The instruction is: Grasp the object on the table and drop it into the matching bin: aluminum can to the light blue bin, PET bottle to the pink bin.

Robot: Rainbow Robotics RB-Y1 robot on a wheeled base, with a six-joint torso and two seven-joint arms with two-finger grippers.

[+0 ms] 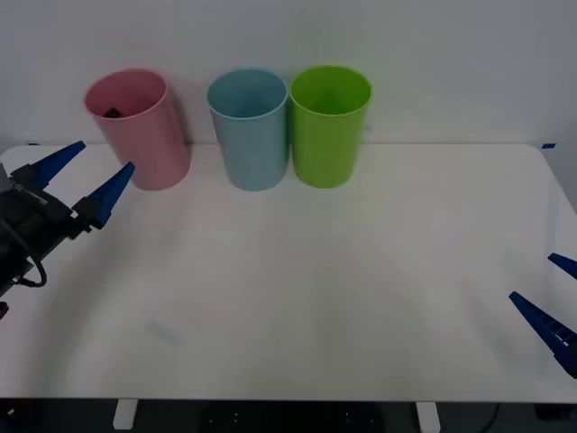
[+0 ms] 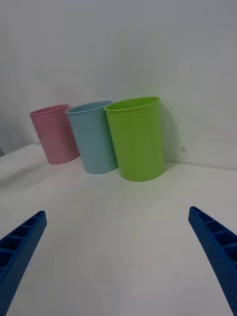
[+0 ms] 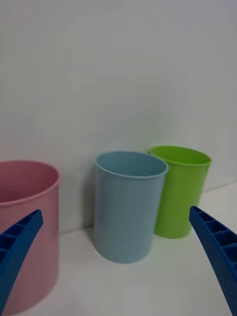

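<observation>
The pink bin (image 1: pixel 137 126) stands at the back left of the white table (image 1: pixel 297 298). Inside it, near the rim, a small black piece (image 1: pixel 113 113) shows, like the PET bottle's cap; the bin wall hides the rest. The light blue bin (image 1: pixel 250 128) stands just right of the pink one. My left gripper (image 1: pixel 105 155) hovers open and holds nothing, just in front of and left of the pink bin; its wrist view has the pink bin (image 3: pixel 27 232) and the light blue bin (image 3: pixel 127 205) close ahead. My right gripper (image 1: pixel 532 276) is open and raised at the table's right edge.
A bright green bin (image 1: pixel 329 124) stands against the light blue one on its right, seen also from the right wrist (image 2: pixel 136 138). A white wall rises right behind the three bins. The table's front edge runs near the bottom of the front view.
</observation>
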